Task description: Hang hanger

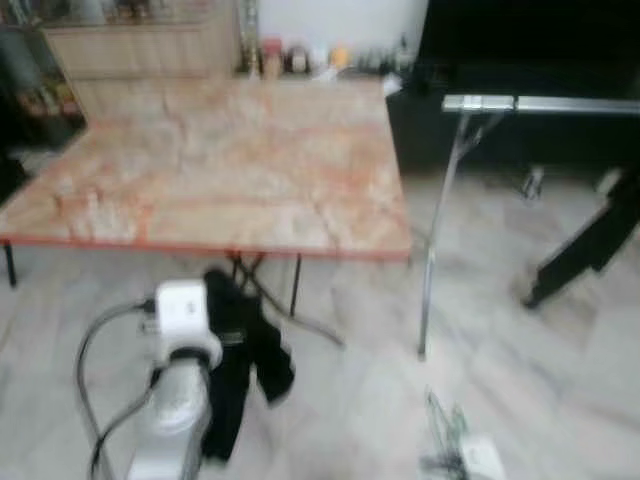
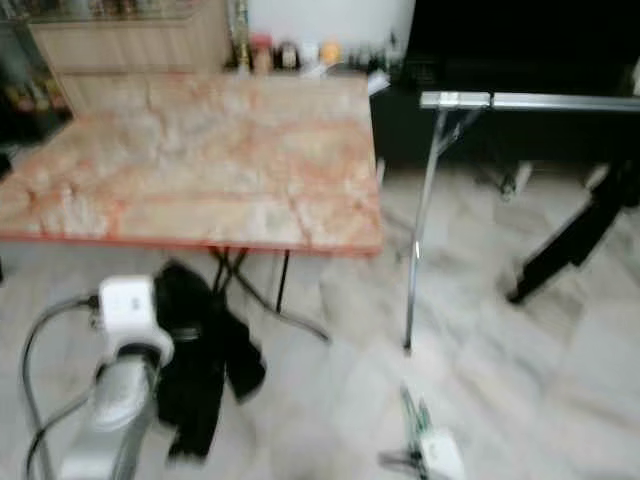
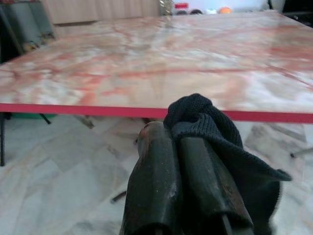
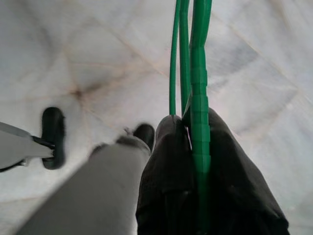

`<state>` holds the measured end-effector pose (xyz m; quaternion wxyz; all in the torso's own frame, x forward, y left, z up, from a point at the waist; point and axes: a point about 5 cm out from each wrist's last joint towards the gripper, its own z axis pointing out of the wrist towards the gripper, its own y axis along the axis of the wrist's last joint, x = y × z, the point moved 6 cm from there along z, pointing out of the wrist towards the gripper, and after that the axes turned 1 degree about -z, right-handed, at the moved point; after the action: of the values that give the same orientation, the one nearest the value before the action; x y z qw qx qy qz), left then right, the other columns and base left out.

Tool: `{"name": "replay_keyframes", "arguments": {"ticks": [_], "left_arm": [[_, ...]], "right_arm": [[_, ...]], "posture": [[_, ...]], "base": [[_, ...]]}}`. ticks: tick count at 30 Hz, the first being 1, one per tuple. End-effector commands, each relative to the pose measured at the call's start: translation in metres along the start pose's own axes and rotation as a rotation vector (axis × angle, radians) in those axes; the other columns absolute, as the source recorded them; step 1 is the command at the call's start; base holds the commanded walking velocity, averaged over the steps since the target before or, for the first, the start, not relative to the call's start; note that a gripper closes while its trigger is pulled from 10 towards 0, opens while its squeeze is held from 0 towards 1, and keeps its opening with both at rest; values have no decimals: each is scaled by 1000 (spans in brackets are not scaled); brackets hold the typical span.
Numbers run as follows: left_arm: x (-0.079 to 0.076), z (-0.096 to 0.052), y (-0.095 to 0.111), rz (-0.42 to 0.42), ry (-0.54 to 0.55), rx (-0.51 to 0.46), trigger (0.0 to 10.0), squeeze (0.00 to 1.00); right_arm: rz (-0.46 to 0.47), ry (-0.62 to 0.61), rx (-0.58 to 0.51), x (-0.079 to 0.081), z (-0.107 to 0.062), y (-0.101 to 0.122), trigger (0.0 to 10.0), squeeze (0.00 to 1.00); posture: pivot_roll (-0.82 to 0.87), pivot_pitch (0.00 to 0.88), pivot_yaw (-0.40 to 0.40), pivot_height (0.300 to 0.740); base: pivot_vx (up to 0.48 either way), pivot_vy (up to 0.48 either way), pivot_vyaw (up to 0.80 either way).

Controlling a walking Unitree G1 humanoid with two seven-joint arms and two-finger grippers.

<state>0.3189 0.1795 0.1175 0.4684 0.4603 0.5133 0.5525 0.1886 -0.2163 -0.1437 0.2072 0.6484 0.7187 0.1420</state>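
The left gripper (image 3: 178,142) has its jaws closed on a black garment (image 1: 240,350), which hangs from it just in front of the near edge of the marble-patterned worktop (image 1: 230,160), above the pale tiled floor (image 1: 350,400). The right gripper (image 4: 188,127) has its jaws clamped on a green hanger (image 4: 198,73), held low at the near right over the floor; from the head views the hanger (image 1: 445,440) is blurred. To the right of the worktop stands a silver metal rail (image 1: 540,104) on a thin leg.
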Motion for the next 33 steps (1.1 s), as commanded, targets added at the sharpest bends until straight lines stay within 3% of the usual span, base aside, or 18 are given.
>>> {"name": "replay_keyframes", "arguments": {"ticks": [1,5,7,15,25,33], "left_arm": [[-13,0,16,-20,-46,-64,10000,0],[-14,0,17,-21,-50,-64,10000,0],[-23,-1,18,-29,-96,-63,10000,0],[-23,-3,27,-21,-113,-99,10000,0],[-8,-5,45,24,-89,-159,10000,0],[5,1,73,49,-88,-228,10000,0]], "right_arm": [[4,-17,0,-8,-1,-2,10000,0],[5,-17,0,-8,-1,-2,10000,0],[8,-17,-3,-8,-1,0,10000,0],[14,-14,-7,-7,-1,1,10000,0],[18,-13,-9,-8,-1,1,10000,0],[18,-12,-9,-8,-1,1,10000,0]], "posture": [[-27,0,19,740],[-27,0,19,740],[-20,0,17,740],[-16,0,18,740],[-14,0,23,740],[-13,0,22,740]], "base": [[0,0,0],[0,0,0],[0,0,0],[0,0,0],[211,0,0],[349,0,0]]}}
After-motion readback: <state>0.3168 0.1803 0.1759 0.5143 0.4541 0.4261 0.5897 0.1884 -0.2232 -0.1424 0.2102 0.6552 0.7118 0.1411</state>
